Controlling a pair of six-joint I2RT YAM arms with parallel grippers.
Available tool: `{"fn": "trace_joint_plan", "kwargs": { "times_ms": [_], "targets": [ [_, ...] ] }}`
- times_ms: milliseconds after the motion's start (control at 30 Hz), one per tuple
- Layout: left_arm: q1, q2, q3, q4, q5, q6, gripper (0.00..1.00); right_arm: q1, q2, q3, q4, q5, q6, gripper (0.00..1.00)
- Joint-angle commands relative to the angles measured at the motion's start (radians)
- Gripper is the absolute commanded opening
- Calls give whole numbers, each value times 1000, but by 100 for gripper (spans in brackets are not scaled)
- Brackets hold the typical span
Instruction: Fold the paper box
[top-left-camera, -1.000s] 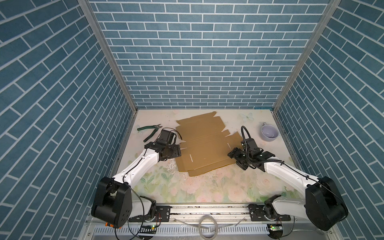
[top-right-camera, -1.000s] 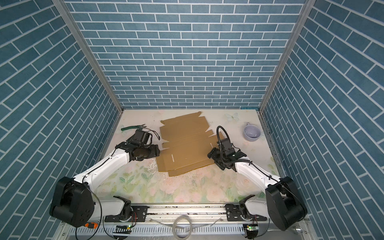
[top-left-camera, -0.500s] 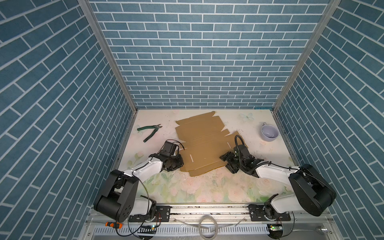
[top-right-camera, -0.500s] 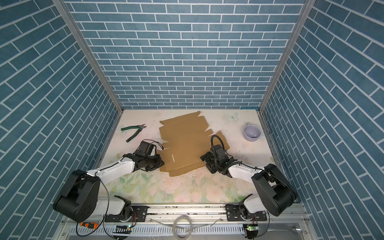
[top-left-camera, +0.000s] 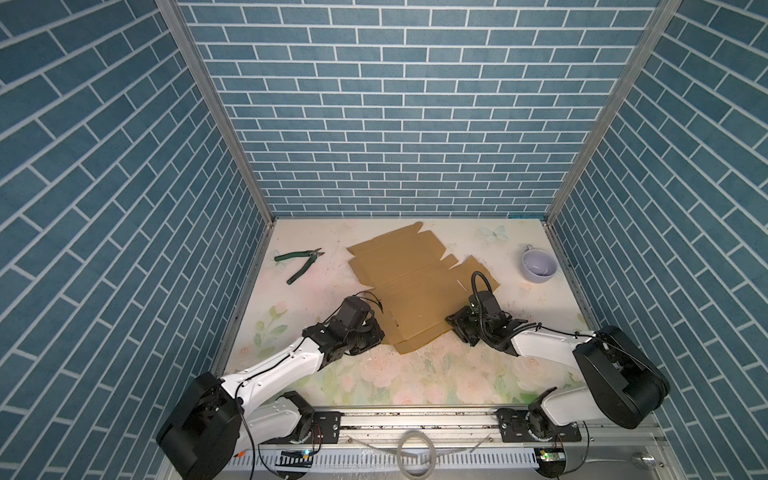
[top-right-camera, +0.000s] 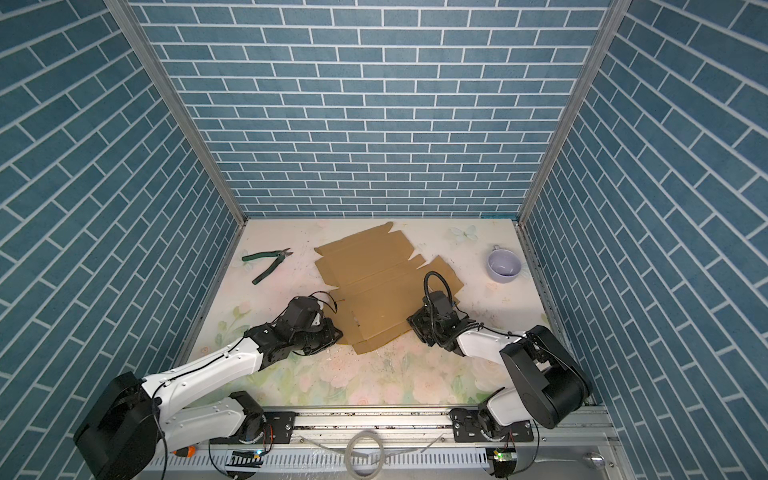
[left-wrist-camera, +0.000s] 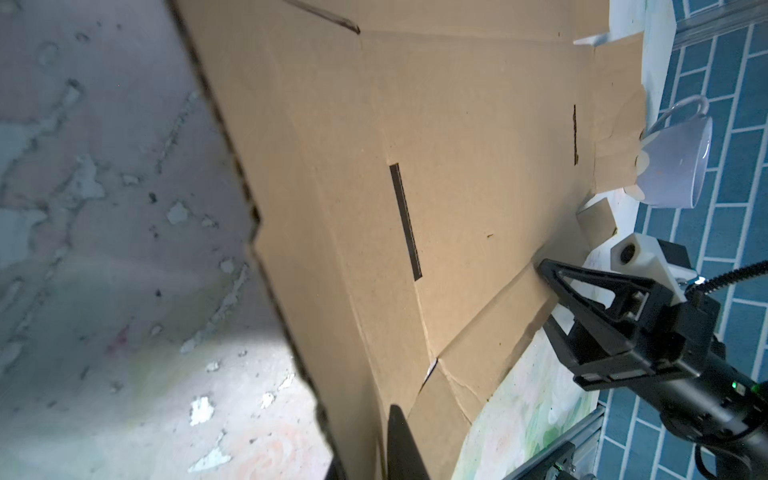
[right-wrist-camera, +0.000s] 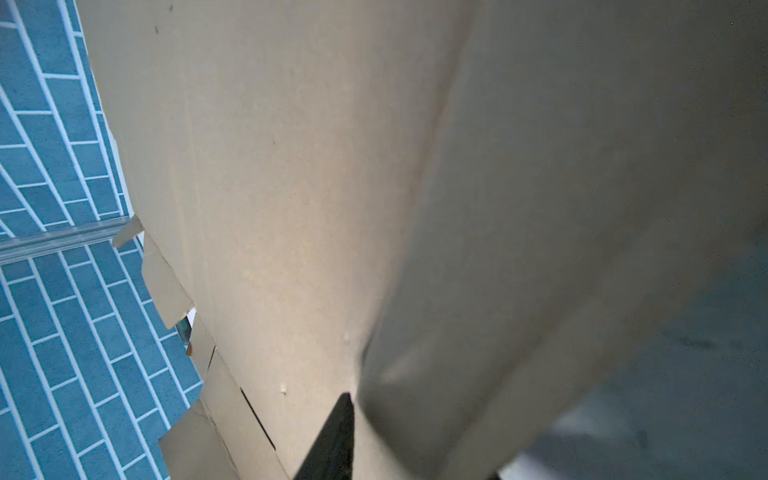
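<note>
The paper box (top-left-camera: 415, 282) (top-right-camera: 374, 286) is a flat brown cardboard sheet with flaps and slits, lying mid-table. My left gripper (top-left-camera: 376, 332) (top-right-camera: 336, 332) sits low at its near left edge. In the left wrist view that gripper (left-wrist-camera: 365, 440) is shut on the sheet's edge (left-wrist-camera: 457, 166), one finger above and one below. My right gripper (top-left-camera: 453, 326) (top-right-camera: 415, 326) (left-wrist-camera: 546, 297) is at the near right edge, closing on a side flap that is bent up. The right wrist view shows one black finger (right-wrist-camera: 332, 436) on the cardboard (right-wrist-camera: 270, 208); the blurred flap hides the other.
Green-handled pliers (top-left-camera: 301, 264) (top-right-camera: 268, 262) lie at the back left. A lilac cup (top-left-camera: 538, 266) (top-right-camera: 503, 266) (left-wrist-camera: 673, 162) stands at the back right near the wall. Blue brick walls close three sides, and a metal rail (top-left-camera: 415, 419) runs along the front.
Both arms have dropped lower and shifted toward the sheet's near corners. Both grippers, open a second ago, have moved to the cardboard's edges; the left has closed and the right is still closing.
</note>
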Motion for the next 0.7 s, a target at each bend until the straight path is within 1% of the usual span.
{"fn": "trace_joint_plan", "kwargs": {
  "times_ms": [0, 100, 167, 267, 367, 433, 533, 600, 667],
  "targets": [
    [-60, -30, 24, -58, -47, -27, 14, -36, -35, 64, -114, 11, -149, 24],
    [-94, -42, 87, -171, -85, 20, 20, -79, -25, 144, -243, -22, -312, 15],
    [-95, -60, 122, -234, -99, 56, 30, -103, -11, 188, -298, -60, -417, 13],
    [-88, -93, 206, -357, -157, 130, 44, -125, 24, 263, -391, -129, -575, 11],
    [-54, -108, 295, -450, -178, 217, 49, -139, 67, 352, -524, -180, -742, 9],
    [-10, -111, 355, -494, -175, 287, 52, -144, 98, 441, -655, -193, -876, 7],
    [70, -99, 428, -519, -152, 380, 54, -146, 132, 592, -871, -146, -1048, 7],
    [112, -85, 457, -501, -132, 427, 54, -146, 156, 686, -986, -88, -1121, 7],
    [127, -53, 471, -445, -119, 457, 55, -147, 182, 758, -1049, -52, -1148, 7]
  ]
}}
